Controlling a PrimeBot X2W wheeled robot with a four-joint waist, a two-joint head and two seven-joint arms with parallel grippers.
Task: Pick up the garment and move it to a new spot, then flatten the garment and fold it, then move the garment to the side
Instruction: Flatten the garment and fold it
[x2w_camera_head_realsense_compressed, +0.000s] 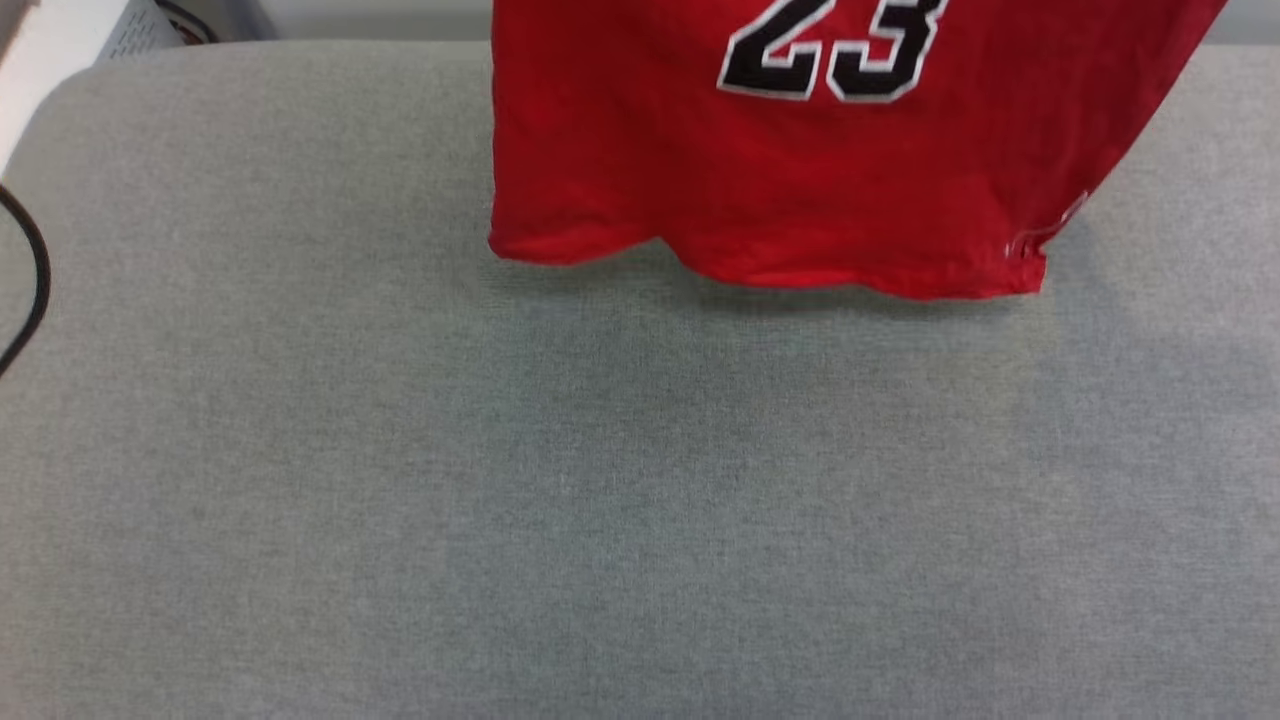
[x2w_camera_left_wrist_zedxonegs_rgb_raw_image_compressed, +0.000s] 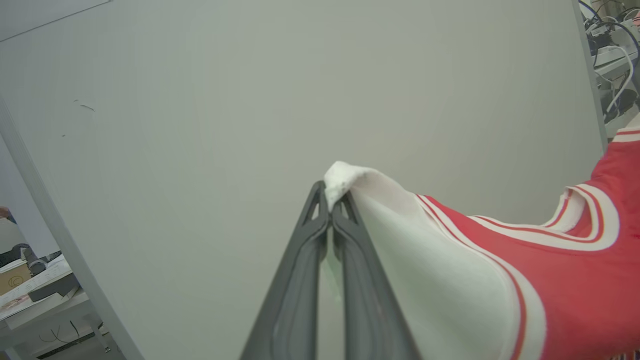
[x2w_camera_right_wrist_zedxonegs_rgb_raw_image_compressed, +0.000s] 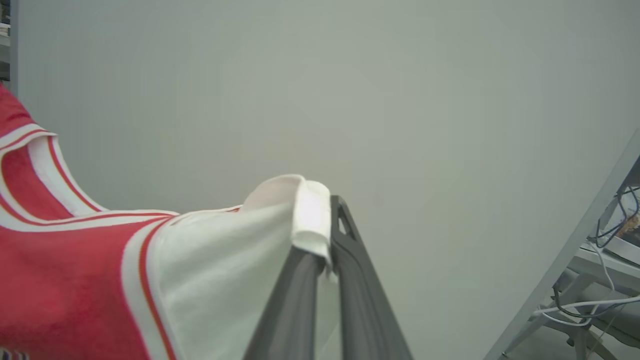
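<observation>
The red garment (x2w_camera_head_realsense_compressed: 800, 170) hangs in the air at the top of the head view, its "23" lettering facing me and its bottom hem just above the grey surface. In the left wrist view my left gripper (x2w_camera_left_wrist_zedxonegs_rgb_raw_image_compressed: 330, 205) is shut on a white sleeve part of the garment (x2w_camera_left_wrist_zedxonegs_rgb_raw_image_compressed: 550, 290), which stretches off to the right. In the right wrist view my right gripper (x2w_camera_right_wrist_zedxonegs_rgb_raw_image_compressed: 325, 215) is shut on the other white sleeve part of the garment (x2w_camera_right_wrist_zedxonegs_rgb_raw_image_compressed: 75, 280), which stretches to the left. The cloth is held spread between both grippers.
The grey fabric-covered table (x2w_camera_head_realsense_compressed: 500, 480) spreads below the hanging hem. A black cable (x2w_camera_head_realsense_compressed: 30, 280) curls at its left edge. A pale wall panel (x2w_camera_left_wrist_zedxonegs_rgb_raw_image_compressed: 300, 90) stands behind. Cluttered desks with cables (x2w_camera_right_wrist_zedxonegs_rgb_raw_image_compressed: 600, 300) show at the sides.
</observation>
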